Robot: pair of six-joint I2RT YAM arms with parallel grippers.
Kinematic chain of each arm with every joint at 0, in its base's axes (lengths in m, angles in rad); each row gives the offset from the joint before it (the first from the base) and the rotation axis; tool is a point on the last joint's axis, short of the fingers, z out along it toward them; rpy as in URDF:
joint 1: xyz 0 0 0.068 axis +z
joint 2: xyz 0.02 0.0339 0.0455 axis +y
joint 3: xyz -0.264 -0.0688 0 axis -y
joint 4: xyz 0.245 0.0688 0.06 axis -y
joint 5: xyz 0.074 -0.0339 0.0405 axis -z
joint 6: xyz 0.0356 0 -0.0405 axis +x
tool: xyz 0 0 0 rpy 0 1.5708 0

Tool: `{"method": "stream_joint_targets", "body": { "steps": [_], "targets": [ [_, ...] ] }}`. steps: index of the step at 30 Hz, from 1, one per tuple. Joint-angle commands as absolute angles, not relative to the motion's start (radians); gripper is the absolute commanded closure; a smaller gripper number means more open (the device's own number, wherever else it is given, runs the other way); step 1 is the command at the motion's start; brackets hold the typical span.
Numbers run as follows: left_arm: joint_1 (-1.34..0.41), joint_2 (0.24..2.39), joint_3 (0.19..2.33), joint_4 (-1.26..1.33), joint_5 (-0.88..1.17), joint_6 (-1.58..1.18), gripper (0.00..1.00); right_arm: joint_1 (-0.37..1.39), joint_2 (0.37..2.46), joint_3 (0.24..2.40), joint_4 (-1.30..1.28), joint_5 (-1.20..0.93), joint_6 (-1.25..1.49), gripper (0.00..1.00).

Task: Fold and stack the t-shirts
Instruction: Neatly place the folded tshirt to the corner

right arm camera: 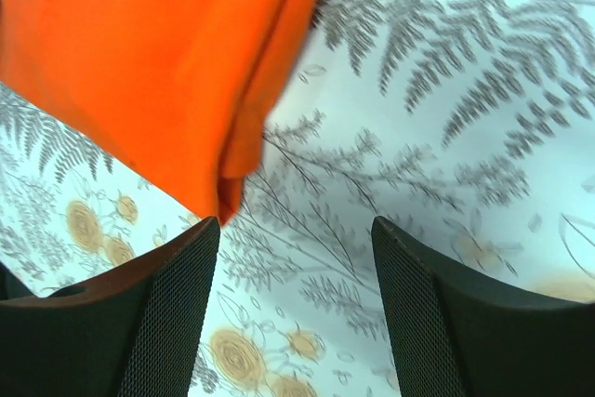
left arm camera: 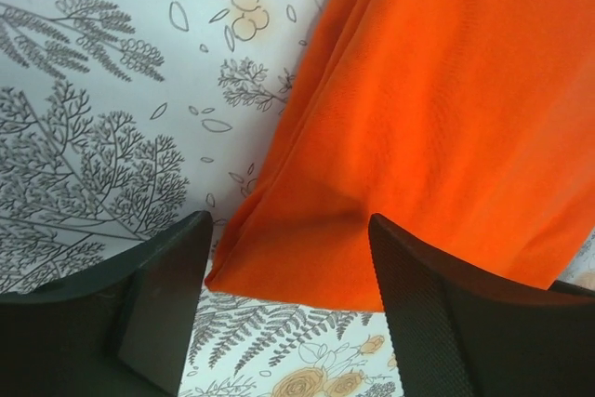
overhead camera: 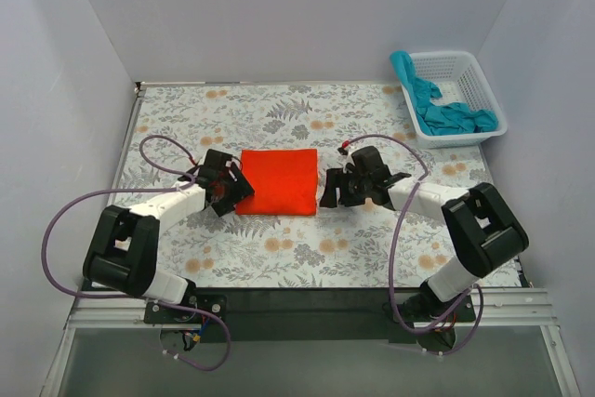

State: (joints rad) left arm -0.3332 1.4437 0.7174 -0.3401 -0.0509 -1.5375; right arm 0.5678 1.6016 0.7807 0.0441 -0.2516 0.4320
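- The folded orange t-shirt [overhead camera: 277,181] lay flat in the middle of the table [overhead camera: 279,248], between the two arms.
- The left gripper [left arm camera: 288,230] was spread wide and empty, its fingers straddling the shirt's near corner.
- The right gripper [right arm camera: 296,225] was equally wide and empty, just beside the opposite corner.
- Teal garments [overhead camera: 451,118], probably more shirts, sat bunched in the white basket [overhead camera: 487,81].
- Pinching only the top layer could peel the fold open.
- Uneven lifting by the two arms could skew it.
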Motion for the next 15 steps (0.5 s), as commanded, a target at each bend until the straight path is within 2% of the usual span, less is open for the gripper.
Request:
{"method": "stream_joint_targets", "body": {
  "steps": [1, 2, 6, 7, 9, 10, 15],
  "targets": [
    [-0.331, 1.477, 0.738, -0.334, -0.041, -1.525, 0.35, 0.560, 1.502, 0.741, 0.003, -0.180, 0.385, 0.27],
    [-0.330, 1.483, 0.738, -0.334, -0.040, -1.526, 0.38, 0.558, 1.485, 0.733, 0.002, -0.170, 0.377, 0.26],
    [-0.330, 1.497, 0.730, -0.333, -0.058, -1.539, 0.64, 0.551, 1.384, 0.698, -0.037, -0.129, 0.362, 0.26],
    [-0.331, 1.500, 0.732, -0.337, -0.070, -1.543, 0.78, 0.549, 1.370, 0.690, -0.046, -0.127, 0.357, 0.26],
    [-0.330, 1.509, 0.755, -0.347, -0.124, -1.548, 0.90, 0.545, 1.335, 0.687, -0.054, -0.123, 0.353, 0.26],
    [-0.325, 1.516, 0.770, -0.357, -0.141, -1.546, 1.00, 0.546, 1.325, 0.684, -0.064, -0.120, 0.350, 0.26],
    [-0.234, 1.617, 0.891, -0.393, -0.222, -1.491, 1.00, 0.545, 1.263, 0.683, -0.095, -0.077, 0.311, 0.26]
  ]
}}
